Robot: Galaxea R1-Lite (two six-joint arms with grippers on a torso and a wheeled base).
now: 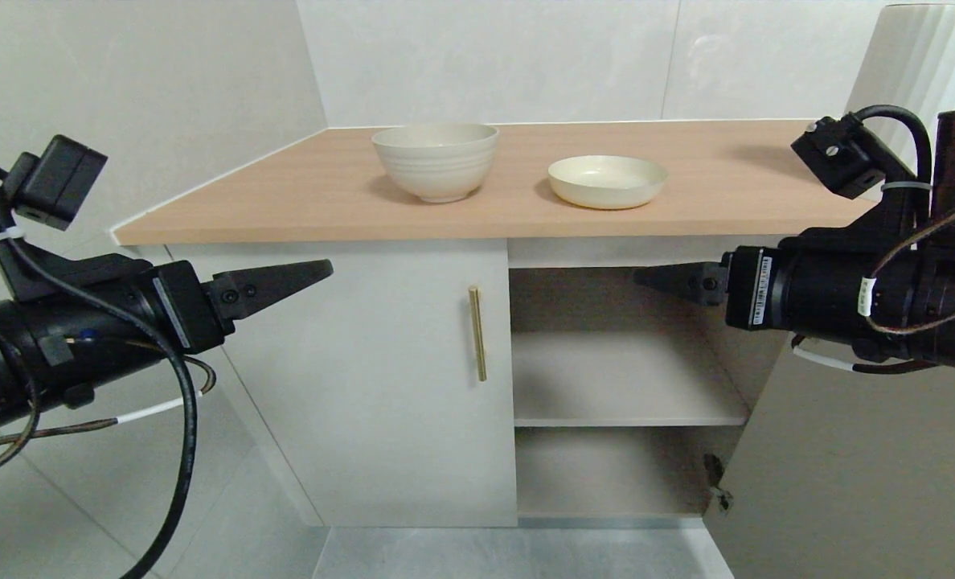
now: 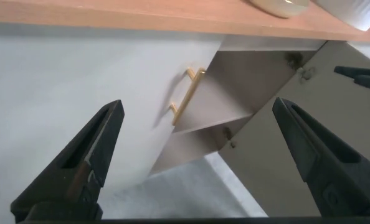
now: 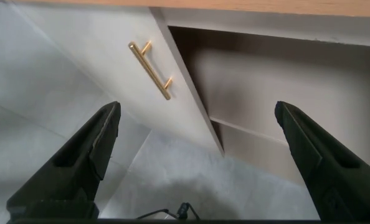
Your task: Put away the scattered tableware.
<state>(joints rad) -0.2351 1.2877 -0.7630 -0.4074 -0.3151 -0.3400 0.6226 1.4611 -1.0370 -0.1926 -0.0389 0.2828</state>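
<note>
- Bowl point(image 1: 436, 161) and dish point(image 1: 607, 181) sit apart on the counter point(image 1: 284, 193), higher than both grippers.
- Left gripper point(image 1: 326, 267) and right gripper point(image 1: 642, 276): spread wide, holding nothing.
- Dish lies nearer the right one (open cupboard point(image 1: 622, 378) just below it).

The left wrist view's edge cuts off most of the bowl point(image 2: 358, 12) and plate point(image 2: 283, 5), and the head view's edge crops the open cupboard door point(image 1: 847, 482).
</note>
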